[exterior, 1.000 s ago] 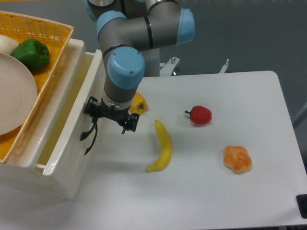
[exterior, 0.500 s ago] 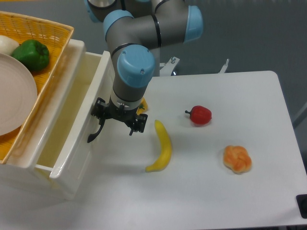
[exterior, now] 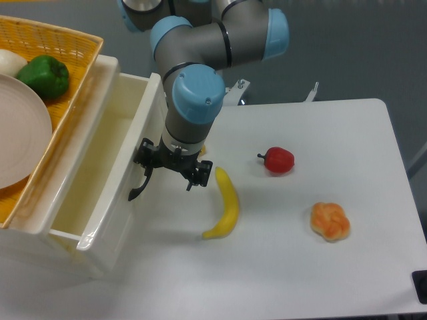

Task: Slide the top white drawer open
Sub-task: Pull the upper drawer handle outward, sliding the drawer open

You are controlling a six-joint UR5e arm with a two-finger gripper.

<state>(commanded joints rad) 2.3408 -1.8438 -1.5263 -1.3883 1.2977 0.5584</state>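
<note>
The top white drawer (exterior: pixel 120 180) stands partly pulled out of the cabinet to the right, and its pale inside is bare. Its curved black handle (exterior: pixel 137 189) sticks out from the drawer front. My gripper (exterior: pixel 168 170) hangs from above right against that front. It is wide open at the upper part of the handle, whose lower end curves out below the left finger (exterior: pixel 144 159). The lower drawer is hidden under the open one.
A yellow wicker basket (exterior: pixel 73 50) on the cabinet (exterior: pixel 40 257) holds a green pepper (exterior: pixel 43 75) and a pale plate (exterior: pixel 20 133). On the table lie a banana (exterior: pixel 225 210), a red fruit (exterior: pixel 279 160) and an orange bun (exterior: pixel 330 221). A yellow thing (exterior: pixel 201 151) peeks from behind the arm.
My gripper has moved right and slightly down with the handle. The top drawer has slid further out of the cabinet.
</note>
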